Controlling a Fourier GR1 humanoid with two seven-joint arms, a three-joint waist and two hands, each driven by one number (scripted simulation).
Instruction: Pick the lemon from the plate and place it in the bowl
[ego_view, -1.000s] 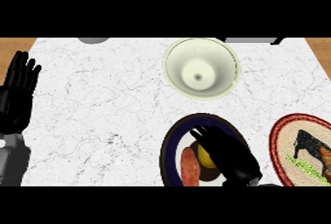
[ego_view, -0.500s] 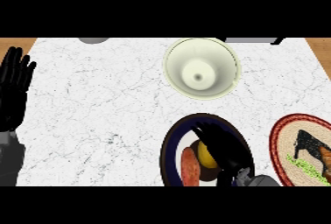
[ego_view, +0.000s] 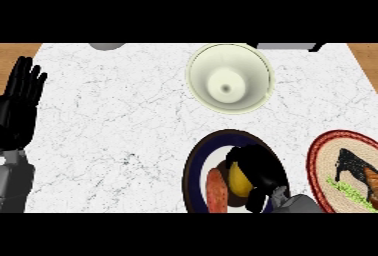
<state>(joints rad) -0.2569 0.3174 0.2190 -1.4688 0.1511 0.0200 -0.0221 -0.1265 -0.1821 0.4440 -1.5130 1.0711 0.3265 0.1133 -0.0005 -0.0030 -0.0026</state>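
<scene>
A yellow lemon (ego_view: 238, 178) lies on a dark-rimmed plate (ego_view: 199, 159) near the lower middle of the head view, next to a reddish sausage-shaped food (ego_view: 216, 191). My right hand (ego_view: 258, 170) covers the lemon's right side, its fingers curled round it while the lemon rests on the plate. A cream bowl (ego_view: 229, 78) stands upright beyond the plate, with nothing in it. My left hand (ego_view: 18, 105) rests open at the left edge, fingers up.
A red-rimmed woven plate (ego_view: 319, 165) with dark and green food sits at the right edge. Grey objects (ego_view: 107, 46) show along the counter's far edge. Wooden floor shows at both top corners.
My right hand has drawn back slightly toward the lower edge and its fingers have closed round the lemon. The left hand has shifted slightly right.
</scene>
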